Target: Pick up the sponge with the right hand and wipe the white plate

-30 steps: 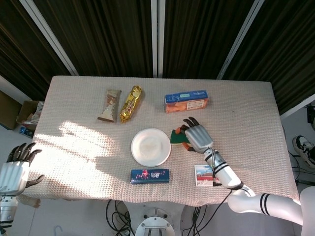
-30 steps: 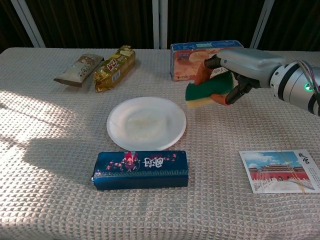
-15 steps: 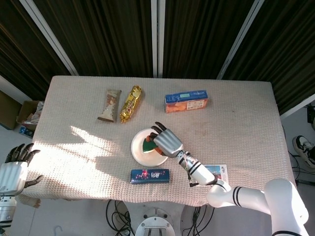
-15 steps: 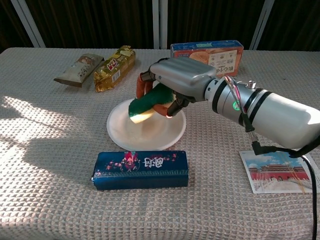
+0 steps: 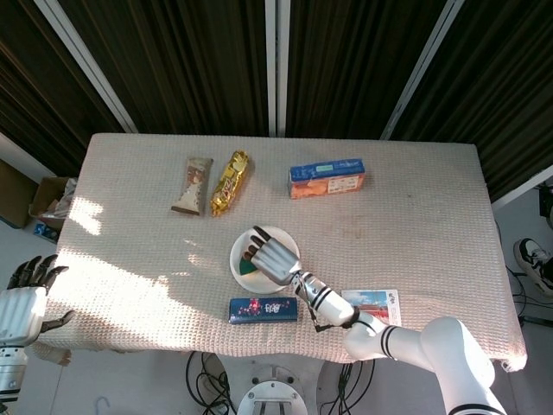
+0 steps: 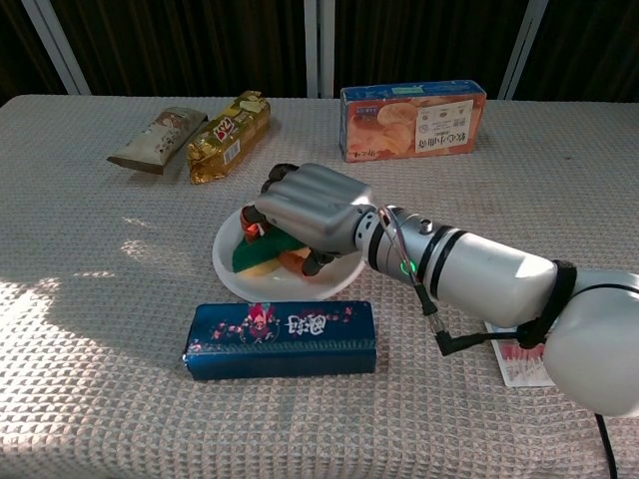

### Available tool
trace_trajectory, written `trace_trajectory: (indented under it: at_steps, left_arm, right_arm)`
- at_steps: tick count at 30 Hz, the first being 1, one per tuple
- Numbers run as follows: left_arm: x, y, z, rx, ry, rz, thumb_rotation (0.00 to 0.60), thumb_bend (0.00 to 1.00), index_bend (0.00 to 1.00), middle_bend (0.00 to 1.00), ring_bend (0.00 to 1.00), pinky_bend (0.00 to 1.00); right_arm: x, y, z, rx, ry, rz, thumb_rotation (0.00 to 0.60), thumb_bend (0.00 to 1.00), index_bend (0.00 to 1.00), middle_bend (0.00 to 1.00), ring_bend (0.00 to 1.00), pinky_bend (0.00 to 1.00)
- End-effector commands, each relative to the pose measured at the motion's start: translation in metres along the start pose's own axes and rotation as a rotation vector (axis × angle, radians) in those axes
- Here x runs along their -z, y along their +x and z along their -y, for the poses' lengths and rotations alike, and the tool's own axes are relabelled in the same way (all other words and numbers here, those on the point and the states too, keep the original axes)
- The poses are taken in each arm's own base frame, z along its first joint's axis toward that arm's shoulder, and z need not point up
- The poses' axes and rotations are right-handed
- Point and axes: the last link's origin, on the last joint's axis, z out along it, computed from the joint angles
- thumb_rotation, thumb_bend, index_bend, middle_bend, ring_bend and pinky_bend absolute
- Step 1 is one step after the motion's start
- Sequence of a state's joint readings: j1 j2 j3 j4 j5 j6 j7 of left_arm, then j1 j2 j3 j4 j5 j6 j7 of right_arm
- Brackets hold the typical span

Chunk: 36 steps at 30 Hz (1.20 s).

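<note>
Right robot hand (image 6: 305,212) presses the sponge (image 6: 252,254) onto the white plate (image 5: 281,239), wiping under way.

A second ago the right robot hand held the sponge in the air beside the biscuit box (image 6: 412,120); half a second ago it was over the plate's far edge; now it's low over the plate's middle, fingers curled on the sponge, the green-yellow sponge looks flat on the plate, so pick-up is done and the stroke looks begun. Left robot hand (image 5: 19,298) idle off the worktop's near-left corner, fingers spread, holding nothing. Worktop (image 6: 90,349) has a beige waffle-weave cloth, with a dark blue box (image 6: 281,338) just in front of the plate, postcard (image 5: 371,302) right, two snack bars (image 5: 212,182) far left. Sun patches have shifted on the cloth. Dark slatted wall behind.
</note>
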State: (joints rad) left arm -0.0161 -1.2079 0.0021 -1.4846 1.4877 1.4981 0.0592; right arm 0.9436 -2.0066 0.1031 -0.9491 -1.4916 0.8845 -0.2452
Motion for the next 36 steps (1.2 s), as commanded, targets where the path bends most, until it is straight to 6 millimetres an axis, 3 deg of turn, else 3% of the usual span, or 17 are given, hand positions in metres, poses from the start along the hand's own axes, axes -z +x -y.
trace_trajectory:
  at_steps: [1, 7, 17, 21, 27, 31, 36]
  left_arm:
    - [0.001, 0.0, 0.0, 0.0, -0.001, -0.003, 0.6, 0.0, 0.26, 0.12, 0.07, 0.12]
    - [0.002, 0.001, 0.0, 0.002, 0.002, -0.008, 0.6, 0.0, 0.26, 0.12, 0.07, 0.12]
    - [0.003, 0.002, -0.001, -0.001, 0.0, -0.003, 0.6, 0.0, 0.25, 0.12, 0.07, 0.12]
    - [0.004, 0.003, 0.001, -0.002, 0.007, -0.009, 0.6, 0.0, 0.25, 0.12, 0.07, 0.12]
    - [0.002, 0.003, -0.002, 0.0, -0.004, -0.012, 0.6, 0.0, 0.25, 0.12, 0.07, 0.12]
    - [0.001, 0.004, -0.005, 0.001, -0.015, -0.015, 0.6, 0.0, 0.25, 0.12, 0.07, 0.12]
    - [0.002, 0.004, -0.005, -0.002, -0.012, -0.012, 0.6, 0.0, 0.25, 0.12, 0.07, 0.12]
  right_arm:
    - [0.003, 0.011, -0.004, -0.036, -0.014, -0.057, 0.6, 0.4, 0.66, 0.45, 0.21, 0.11]
    - [0.017, 0.025, -0.016, -0.032, -0.012, -0.098, 0.6, 0.4, 0.66, 0.45, 0.21, 0.11]
    - [0.01, -0.005, -0.007, 0.059, 0.005, 0.048, 0.6, 0.41, 0.66, 0.45, 0.21, 0.11]
    - [0.011, 0.008, -0.011, 0.008, -0.016, -0.023, 0.6, 0.42, 0.66, 0.46, 0.23, 0.11]
    - [0.029, 0.029, -0.02, -0.023, -0.006, -0.088, 0.6, 0.43, 0.66, 0.46, 0.23, 0.11]
    - [0.04, 0.021, -0.015, 0.013, 0.028, -0.024, 0.6, 0.43, 0.66, 0.46, 0.23, 0.11]
    - [0.039, 0.007, -0.014, 0.057, 0.023, 0.053, 0.6, 0.43, 0.66, 0.46, 0.23, 0.11]
